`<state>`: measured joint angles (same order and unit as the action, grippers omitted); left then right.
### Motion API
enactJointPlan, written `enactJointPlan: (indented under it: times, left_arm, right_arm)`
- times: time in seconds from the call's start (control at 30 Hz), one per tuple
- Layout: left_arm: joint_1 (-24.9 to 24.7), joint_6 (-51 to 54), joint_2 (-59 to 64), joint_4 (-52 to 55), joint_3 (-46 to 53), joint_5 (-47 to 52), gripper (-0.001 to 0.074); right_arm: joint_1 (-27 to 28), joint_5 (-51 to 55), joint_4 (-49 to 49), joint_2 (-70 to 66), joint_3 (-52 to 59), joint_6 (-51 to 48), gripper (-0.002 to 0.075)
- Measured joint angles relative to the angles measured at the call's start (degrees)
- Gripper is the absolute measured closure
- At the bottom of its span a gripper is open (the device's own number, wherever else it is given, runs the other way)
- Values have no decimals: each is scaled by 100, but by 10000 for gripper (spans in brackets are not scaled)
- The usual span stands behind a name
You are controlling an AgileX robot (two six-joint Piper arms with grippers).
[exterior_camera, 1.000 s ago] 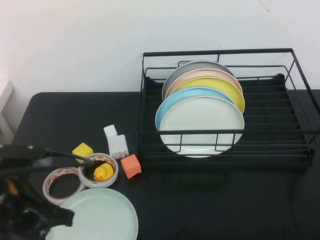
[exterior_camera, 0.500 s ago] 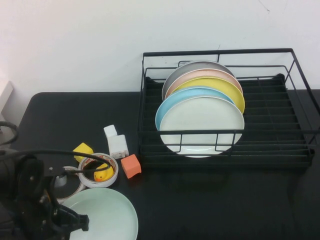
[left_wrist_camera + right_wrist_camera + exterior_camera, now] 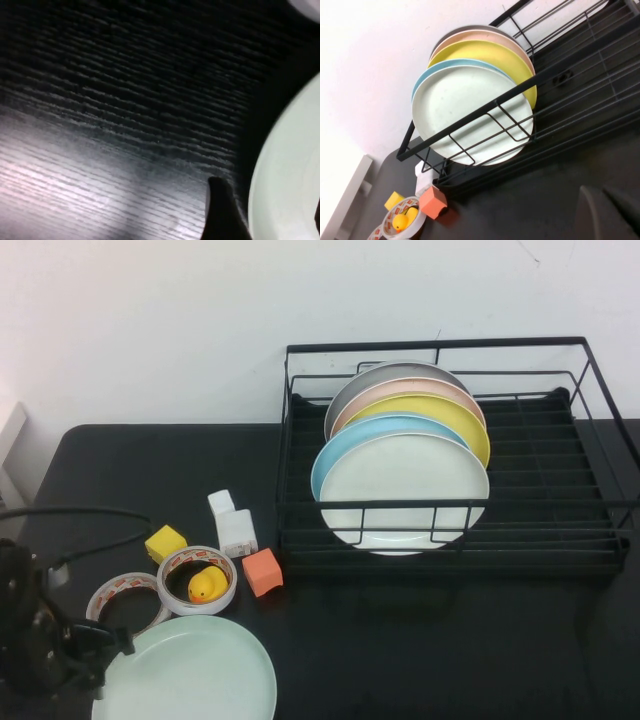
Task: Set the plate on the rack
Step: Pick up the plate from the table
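The pale mint-green plate [image 3: 195, 672] lies flat on the black table at the front left. It also shows in the left wrist view [image 3: 295, 170]. My left gripper [image 3: 103, 644] is low at the plate's left rim. It is open [image 3: 267, 199], with one finger [image 3: 220, 212] outside the rim and the other over the plate, not closed on it. The black wire rack [image 3: 540, 503] stands at the back right and holds several upright plates. It also shows in the right wrist view [image 3: 555, 70]. My right gripper [image 3: 605, 212] is shut and empty over the table in front of the rack.
Two tape rolls [image 3: 128, 602], one holding a yellow rubber duck [image 3: 206, 585], sit just behind the plate. A yellow block [image 3: 165, 541], an orange block [image 3: 262, 571] and a white block [image 3: 235, 530] stand nearby. A cable [image 3: 80, 512] arcs over the left arm.
My left arm has swung and dropped lower at the front left. Its gripper now sits at the mint plate's left rim. The plate and the rack have not moved.
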<state>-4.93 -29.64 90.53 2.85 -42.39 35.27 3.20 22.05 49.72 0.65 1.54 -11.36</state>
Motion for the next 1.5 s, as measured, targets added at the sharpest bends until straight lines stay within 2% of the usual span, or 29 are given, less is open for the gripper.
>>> enactJointPlan:
  times: [0.27,0.67,0.77,0.87,0.93,1.13,1.3,1.5]
  left_arm:
    - [14,870,465,-702,0,-630,377]
    - [14,1154,1310,-760,-54,-1156,379]
    - [14,1167,1362,-801,-108,-1132,440]
    - [14,1177,1409,-821,-105,-1080,600]
    - [14,1218,1418,-888,-113,-1057,657]
    - [14,1442,1418,-1224,-113,-1001,685]
    - [45,2498,1314,-2494,-103,-948,706]
    - [45,4952,1023,-4489,-55,-788,731]
  right_arm:
    - [0,-1,9,0,0,-144,728]
    - [0,-7,9,0,0,-144,728]
    - [0,-7,9,0,0,-144,728]
    - [0,-7,9,0,0,-157,728]
    - [0,-21,9,0,0,-168,728]
    - [0,-61,9,0,0,-278,728]
    - [0,-61,9,0,0,-313,728]
    - [0,-61,9,0,0,-313,728]
